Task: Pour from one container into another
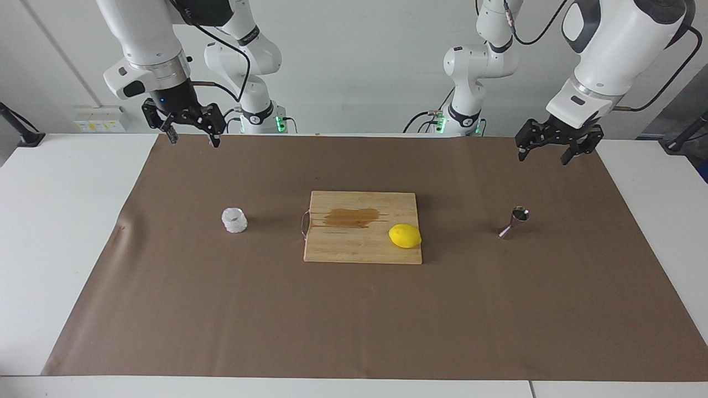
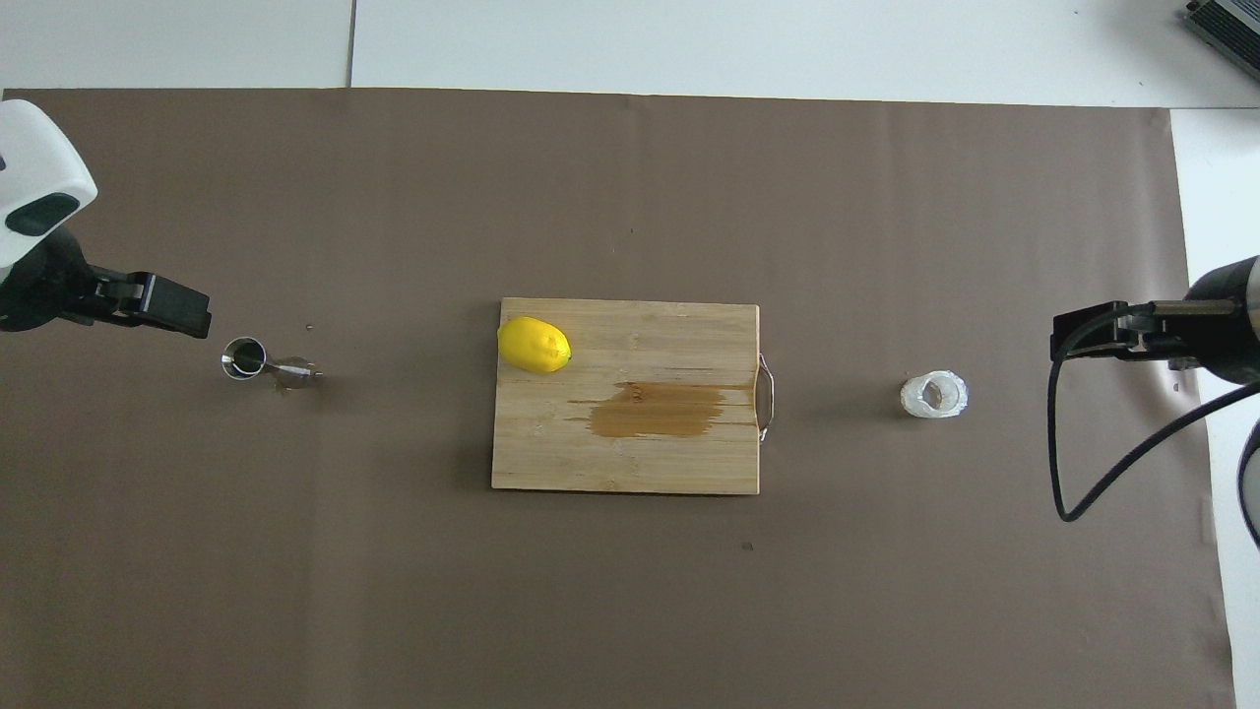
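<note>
The whitish bumpy cup [image 1: 234,220] stands on the brown mat toward the right arm's end of the table; it also shows in the overhead view [image 2: 933,394]. The shiny metal jigger [image 1: 515,221] stands on the mat toward the left arm's end, with its dark mouth up [image 2: 244,356]. My right gripper [image 1: 193,138] [image 2: 1073,335] is open and empty, raised over the mat toward the right arm's end, apart from the cup. My left gripper [image 1: 543,156] [image 2: 182,310] is open and empty, raised over the mat near the jigger, not touching it.
A wooden cutting board [image 1: 343,243] with a wire handle lies at the mat's middle, between cup and jigger. It bears a brown wet stain [image 1: 351,217] and a yellow lemon [image 1: 405,236] on the corner toward the jigger. The brown mat [image 1: 354,320] covers most of the white table.
</note>
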`<action>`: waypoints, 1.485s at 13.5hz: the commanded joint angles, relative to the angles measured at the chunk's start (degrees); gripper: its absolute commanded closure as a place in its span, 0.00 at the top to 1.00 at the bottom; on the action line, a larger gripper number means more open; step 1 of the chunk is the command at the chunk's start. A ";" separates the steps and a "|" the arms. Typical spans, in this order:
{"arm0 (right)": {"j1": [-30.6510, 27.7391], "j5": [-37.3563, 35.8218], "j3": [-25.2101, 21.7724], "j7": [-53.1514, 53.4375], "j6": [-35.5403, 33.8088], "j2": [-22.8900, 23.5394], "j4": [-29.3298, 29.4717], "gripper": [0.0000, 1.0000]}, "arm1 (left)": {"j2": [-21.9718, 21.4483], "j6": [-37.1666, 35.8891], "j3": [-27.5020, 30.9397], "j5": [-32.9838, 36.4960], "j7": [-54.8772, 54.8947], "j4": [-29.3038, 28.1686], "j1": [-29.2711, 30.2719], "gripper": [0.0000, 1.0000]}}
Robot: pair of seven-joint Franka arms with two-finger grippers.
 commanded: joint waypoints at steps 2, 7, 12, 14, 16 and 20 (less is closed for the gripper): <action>-0.19 0.10 0.43 -1.17 -0.88 -0.01 0.20 1.00 | -0.22 -0.21 -0.07 0.82 0.65 0.20 0.13 1.00; -0.89 0.71 -0.01 -0.90 -1.14 -0.27 0.29 1.00 | -0.31 -0.56 -0.07 0.73 0.73 0.29 0.13 1.00; -0.98 0.71 -0.28 -0.81 -1.14 -0.45 0.29 1.00 | -0.22 -0.56 -0.07 0.29 -0.06 0.37 0.22 1.00; -0.98 0.71 -0.36 -0.81 -1.14 -0.45 0.38 1.00 | -0.13 -0.56 -0.07 0.29 -0.06 0.46 0.22 1.00; -0.98 0.71 -0.36 -0.81 -1.14 -0.45 0.29 1.00 | -0.22 -0.56 0.01 0.20 0.12 0.46 0.31 1.00; -0.98 0.71 -0.36 -0.90 -1.14 -0.45 0.38 1.00 | -0.13 -0.56 0.10 0.20 0.03 0.46 0.31 1.00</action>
